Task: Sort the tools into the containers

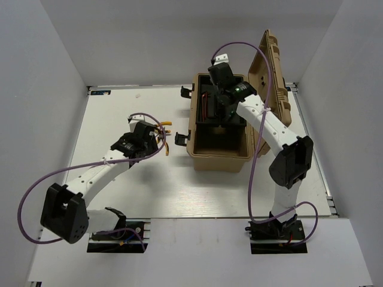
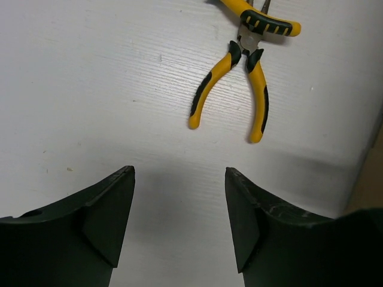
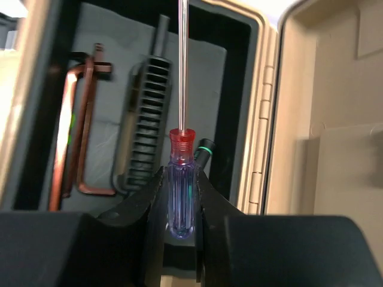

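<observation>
My right gripper (image 3: 181, 177) is shut on a screwdriver (image 3: 181, 197) with a clear blue handle and a red collar; its shaft points away over the toolbox's black tray (image 3: 114, 72). Brown hex keys (image 3: 76, 137) lie in the tray, and a dark tool with a green ring (image 3: 204, 149) lies behind the handle. In the top view this gripper (image 1: 223, 100) hovers over the open tan toolbox (image 1: 218, 156). My left gripper (image 2: 179, 173) is open and empty above the table, short of two yellow-and-black pliers (image 2: 238, 84); the second pair (image 2: 266, 21) is cut off at the top. In the top view the left gripper (image 1: 157, 141) is left of the toolbox.
The toolbox lid (image 1: 272, 72) stands open on the right, also in the right wrist view (image 3: 335, 119). Black latches (image 1: 181, 139) stick out from the toolbox's left side. A ribbed black tray handle (image 3: 146, 125) lies in the tray. White walls surround the table (image 1: 119, 113).
</observation>
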`<state>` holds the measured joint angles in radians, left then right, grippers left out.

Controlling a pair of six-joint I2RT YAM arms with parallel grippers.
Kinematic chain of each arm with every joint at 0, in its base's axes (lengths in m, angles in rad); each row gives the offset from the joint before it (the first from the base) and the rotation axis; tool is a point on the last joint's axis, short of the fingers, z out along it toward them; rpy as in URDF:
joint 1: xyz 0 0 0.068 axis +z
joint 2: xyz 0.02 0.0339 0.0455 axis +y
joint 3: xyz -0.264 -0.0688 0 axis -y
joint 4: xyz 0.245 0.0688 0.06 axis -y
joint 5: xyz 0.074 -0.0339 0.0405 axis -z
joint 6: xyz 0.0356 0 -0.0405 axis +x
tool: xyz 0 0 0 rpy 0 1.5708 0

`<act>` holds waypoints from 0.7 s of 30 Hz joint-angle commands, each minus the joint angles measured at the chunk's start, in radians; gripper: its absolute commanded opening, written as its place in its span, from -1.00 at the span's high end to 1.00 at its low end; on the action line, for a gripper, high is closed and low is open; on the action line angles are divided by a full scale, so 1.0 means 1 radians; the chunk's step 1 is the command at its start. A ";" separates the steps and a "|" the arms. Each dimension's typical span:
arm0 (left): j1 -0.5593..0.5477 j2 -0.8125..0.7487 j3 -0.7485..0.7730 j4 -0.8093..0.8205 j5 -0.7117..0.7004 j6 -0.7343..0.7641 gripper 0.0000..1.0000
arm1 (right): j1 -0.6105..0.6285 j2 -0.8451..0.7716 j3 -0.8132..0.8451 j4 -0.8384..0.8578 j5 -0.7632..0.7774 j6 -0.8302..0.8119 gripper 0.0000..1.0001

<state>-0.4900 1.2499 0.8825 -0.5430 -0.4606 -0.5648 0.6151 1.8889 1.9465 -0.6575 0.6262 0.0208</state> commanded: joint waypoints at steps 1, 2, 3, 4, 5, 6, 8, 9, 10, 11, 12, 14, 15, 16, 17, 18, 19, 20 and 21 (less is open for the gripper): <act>0.040 0.035 0.036 0.083 0.049 0.006 -0.44 | -0.035 0.012 0.025 -0.007 0.034 0.082 1.00; 0.051 0.054 0.036 0.092 0.050 0.006 -0.44 | -0.037 0.016 0.025 -0.007 0.035 0.082 1.00; 0.060 0.074 0.036 0.092 0.050 0.006 -0.44 | -0.041 0.025 0.022 -0.019 0.033 0.091 1.00; 0.070 0.094 0.036 0.116 0.063 0.006 -0.46 | -0.054 0.035 0.023 -0.024 0.029 0.094 1.00; 0.094 0.141 0.036 0.132 0.080 0.006 -0.47 | -0.057 0.042 0.026 -0.034 0.024 0.105 1.00; 0.105 0.169 0.036 0.143 0.092 0.006 -0.47 | -0.058 0.055 0.031 -0.045 0.026 0.116 1.00; 0.126 0.221 0.036 0.172 0.149 0.016 -0.47 | -0.069 0.073 0.031 -0.065 0.033 0.131 1.00; 0.139 0.268 0.061 0.181 0.160 0.028 -0.47 | -0.074 0.084 0.026 -0.068 0.033 0.139 1.00; 0.139 0.293 0.070 0.199 0.172 0.045 -0.47 | -0.077 0.088 0.025 -0.068 0.032 0.142 1.00; 0.148 0.318 0.084 0.199 0.187 0.057 -0.47 | -0.081 0.091 0.025 -0.070 0.029 0.145 1.00; 0.148 0.344 0.122 0.199 0.188 0.077 -0.47 | -0.081 0.102 0.035 -0.076 0.029 0.148 0.84; 0.157 0.402 0.174 0.199 0.197 0.101 -0.47 | -0.092 0.107 0.037 -0.090 0.014 0.156 0.51; 0.157 0.416 0.190 0.199 0.197 0.123 -0.47 | -0.091 0.104 0.037 -0.093 0.010 0.160 0.37; 0.157 0.425 0.203 0.199 0.206 0.137 -0.47 | -0.091 0.101 0.035 -0.097 0.001 0.160 0.02; 0.157 0.434 0.217 0.199 0.206 0.152 -0.47 | -0.094 0.101 0.035 -0.096 -0.012 0.159 -0.07; 0.157 0.434 0.217 0.199 0.215 0.163 -0.47 | -0.094 0.084 0.028 -0.100 -0.023 0.162 -0.16; 0.157 0.434 0.233 0.199 0.215 0.178 -0.47 | -0.092 0.078 0.023 -0.103 -0.037 0.165 -0.39; 0.157 0.447 0.245 0.199 0.215 0.187 -0.47 | -0.094 0.059 0.019 -0.103 -0.048 0.162 -0.48; 0.157 0.447 0.245 0.199 0.227 0.198 -0.47 | -0.092 0.052 0.019 -0.103 -0.069 0.163 -0.52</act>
<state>-0.3363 1.7119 1.0832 -0.3641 -0.2684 -0.4255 0.5251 2.0045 1.9476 -0.7639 0.6079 0.1547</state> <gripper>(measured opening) 0.732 0.738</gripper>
